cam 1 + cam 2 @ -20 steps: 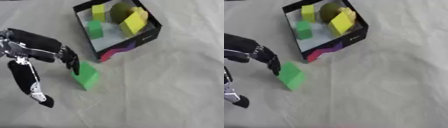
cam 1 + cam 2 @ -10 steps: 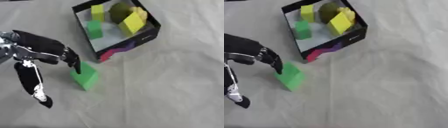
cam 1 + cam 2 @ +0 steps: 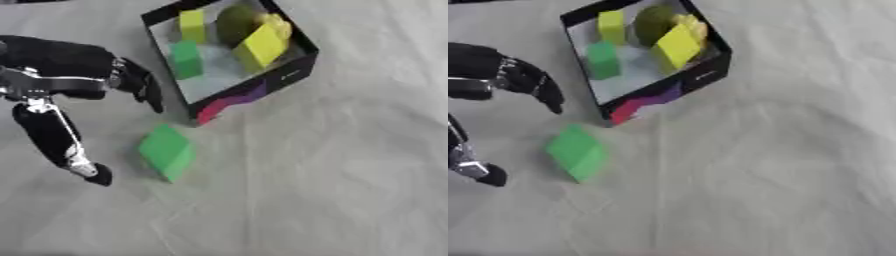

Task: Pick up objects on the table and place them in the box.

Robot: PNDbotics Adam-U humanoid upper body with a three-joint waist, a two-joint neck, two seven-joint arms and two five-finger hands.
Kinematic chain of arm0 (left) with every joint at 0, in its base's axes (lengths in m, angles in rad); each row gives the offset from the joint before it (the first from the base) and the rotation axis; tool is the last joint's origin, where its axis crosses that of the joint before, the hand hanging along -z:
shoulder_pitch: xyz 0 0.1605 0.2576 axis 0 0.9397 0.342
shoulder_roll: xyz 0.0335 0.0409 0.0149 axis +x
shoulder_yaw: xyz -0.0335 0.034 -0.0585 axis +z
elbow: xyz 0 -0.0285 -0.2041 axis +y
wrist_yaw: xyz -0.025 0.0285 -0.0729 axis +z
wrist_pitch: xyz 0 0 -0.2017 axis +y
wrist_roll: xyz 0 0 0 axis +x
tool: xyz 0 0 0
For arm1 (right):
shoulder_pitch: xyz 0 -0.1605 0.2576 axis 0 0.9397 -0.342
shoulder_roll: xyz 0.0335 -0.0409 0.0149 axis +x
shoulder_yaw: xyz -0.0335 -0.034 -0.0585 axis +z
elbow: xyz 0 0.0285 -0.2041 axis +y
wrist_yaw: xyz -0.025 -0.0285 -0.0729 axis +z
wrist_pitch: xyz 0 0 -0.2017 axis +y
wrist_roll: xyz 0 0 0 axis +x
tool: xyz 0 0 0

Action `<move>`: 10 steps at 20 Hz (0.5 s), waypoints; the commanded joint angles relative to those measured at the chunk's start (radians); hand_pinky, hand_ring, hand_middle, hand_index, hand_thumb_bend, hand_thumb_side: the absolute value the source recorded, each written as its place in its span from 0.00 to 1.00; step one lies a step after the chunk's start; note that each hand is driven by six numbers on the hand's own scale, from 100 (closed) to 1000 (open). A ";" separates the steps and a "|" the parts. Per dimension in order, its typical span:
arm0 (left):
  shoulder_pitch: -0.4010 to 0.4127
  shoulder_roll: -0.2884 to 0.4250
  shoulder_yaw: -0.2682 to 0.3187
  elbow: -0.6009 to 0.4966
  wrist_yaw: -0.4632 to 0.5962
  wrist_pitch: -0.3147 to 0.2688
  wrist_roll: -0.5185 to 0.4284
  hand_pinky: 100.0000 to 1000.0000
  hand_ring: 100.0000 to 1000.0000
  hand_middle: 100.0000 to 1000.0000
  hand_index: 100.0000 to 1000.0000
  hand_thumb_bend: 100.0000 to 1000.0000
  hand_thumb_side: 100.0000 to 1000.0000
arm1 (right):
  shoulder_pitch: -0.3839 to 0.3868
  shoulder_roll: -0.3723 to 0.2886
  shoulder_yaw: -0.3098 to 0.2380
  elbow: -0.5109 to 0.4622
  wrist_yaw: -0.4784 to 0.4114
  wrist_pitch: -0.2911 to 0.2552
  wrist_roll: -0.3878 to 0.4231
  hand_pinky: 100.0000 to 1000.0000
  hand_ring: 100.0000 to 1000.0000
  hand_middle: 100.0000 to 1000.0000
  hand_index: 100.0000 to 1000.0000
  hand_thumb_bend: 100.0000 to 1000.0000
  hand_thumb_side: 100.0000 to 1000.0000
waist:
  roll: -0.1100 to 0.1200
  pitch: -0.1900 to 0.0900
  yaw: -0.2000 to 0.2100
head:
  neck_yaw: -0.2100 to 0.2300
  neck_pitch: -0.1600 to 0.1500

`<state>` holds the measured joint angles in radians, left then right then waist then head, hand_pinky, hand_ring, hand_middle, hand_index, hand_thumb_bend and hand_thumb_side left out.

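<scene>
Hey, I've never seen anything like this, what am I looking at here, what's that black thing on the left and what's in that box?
Both pictures come from the two eyes of a camera in a humanoid robot's head, looking down at a table covered in pale cloth; they show nearly the same scene. The black jointed thing at the left is the robot's left arm, ending in the left robot hand, its fingers pointing downward and spread from its thumb. It holds nothing. The right robot hand is out of sight. A green block lies loose on the cloth, below the fingers and apart from them. The black box already holds a smaller green block, yellow blocks and a dark olive rounded thing. The green block outside presumably goes in next.
</scene>
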<state>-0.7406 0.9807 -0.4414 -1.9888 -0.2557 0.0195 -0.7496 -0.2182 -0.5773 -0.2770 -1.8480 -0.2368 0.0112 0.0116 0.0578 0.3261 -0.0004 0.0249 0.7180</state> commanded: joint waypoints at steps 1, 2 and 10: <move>-0.028 0.003 -0.002 0.001 -0.016 0.023 0.001 0.80 0.78 0.82 0.84 0.65 0.17 | -0.005 -0.021 -0.009 -0.006 0.005 -0.001 0.004 0.79 0.68 0.66 0.82 0.00 0.64 | 0.010 -0.033 -0.003 | -0.003 -0.013; -0.034 -0.004 -0.011 0.010 -0.026 0.026 -0.001 0.80 0.78 0.82 0.84 0.65 0.17 | -0.004 -0.020 -0.010 -0.006 0.006 -0.001 0.004 0.79 0.68 0.66 0.82 0.00 0.64 | 0.010 -0.032 -0.003 | -0.004 -0.013; -0.080 -0.058 -0.065 0.090 -0.051 0.014 -0.019 0.79 0.76 0.78 0.85 0.65 0.18 | -0.005 -0.017 -0.011 -0.004 0.010 0.002 0.008 0.79 0.68 0.66 0.82 0.00 0.64 | 0.014 -0.026 -0.003 | -0.006 -0.015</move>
<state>-0.8040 0.9109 -0.5097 -1.9037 -0.3012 0.0351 -0.7647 -0.2181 -0.5764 -0.2771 -1.8428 -0.2323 0.0147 0.0154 0.0621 0.3261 -0.0044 0.0203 0.7146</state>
